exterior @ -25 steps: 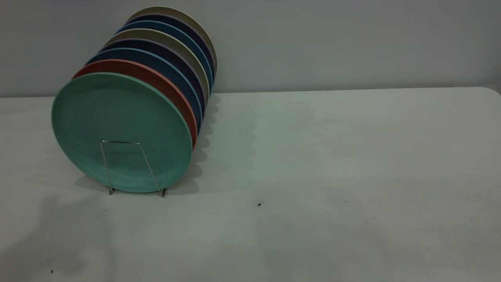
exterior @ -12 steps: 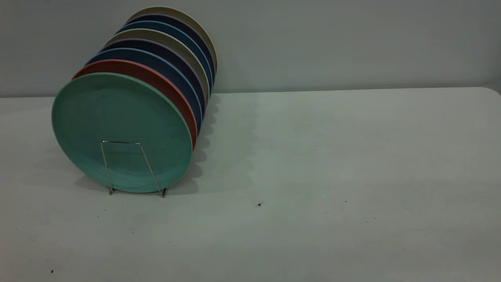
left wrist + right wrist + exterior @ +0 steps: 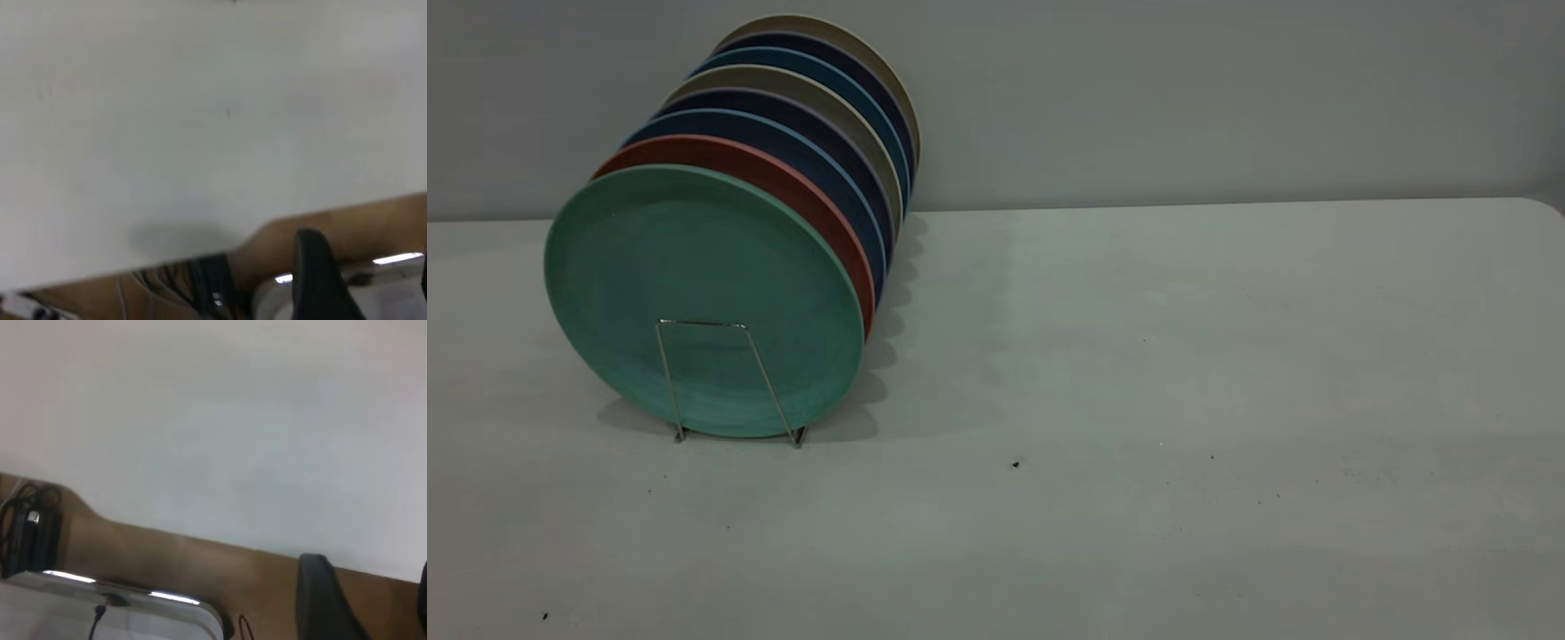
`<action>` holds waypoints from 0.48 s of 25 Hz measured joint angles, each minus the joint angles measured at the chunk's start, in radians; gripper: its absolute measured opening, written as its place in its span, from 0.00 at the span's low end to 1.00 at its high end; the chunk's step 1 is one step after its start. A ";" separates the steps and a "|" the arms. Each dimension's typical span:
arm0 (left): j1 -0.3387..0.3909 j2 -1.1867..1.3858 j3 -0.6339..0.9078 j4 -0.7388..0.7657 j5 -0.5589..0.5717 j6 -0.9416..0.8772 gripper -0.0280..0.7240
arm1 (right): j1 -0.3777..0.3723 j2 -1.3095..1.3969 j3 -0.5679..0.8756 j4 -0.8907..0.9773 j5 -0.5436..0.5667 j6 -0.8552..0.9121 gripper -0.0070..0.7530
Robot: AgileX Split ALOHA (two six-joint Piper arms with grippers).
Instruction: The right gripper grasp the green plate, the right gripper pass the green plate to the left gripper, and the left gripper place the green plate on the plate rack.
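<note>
Meanwhile the green plate (image 3: 703, 298) is staying upright, frontmost in the plate rack (image 3: 725, 378); table (image 3: 1138, 356) shadows are fading; both grippers are partly open.

Pale grey-white surface (image 3: 1183, 356), pretty bare on the right. The only thing sitting on it is the wire rack (image 3: 725, 378) full of plates, over on the left near the back wall, with its front loop's feet planted on the surface. A few tiny dark specks (image 3: 1016, 464) are scattered toward the front and middle.
</note>
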 joint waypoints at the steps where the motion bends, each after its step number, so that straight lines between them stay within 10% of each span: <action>1: 0.000 -0.030 0.043 0.008 -0.004 -0.014 0.58 | 0.001 0.000 0.000 -0.005 0.000 0.008 0.49; 12: 0.000 -0.276 0.218 0.057 -0.047 -0.037 0.58 | 0.001 0.000 0.000 0.000 0.000 0.014 0.49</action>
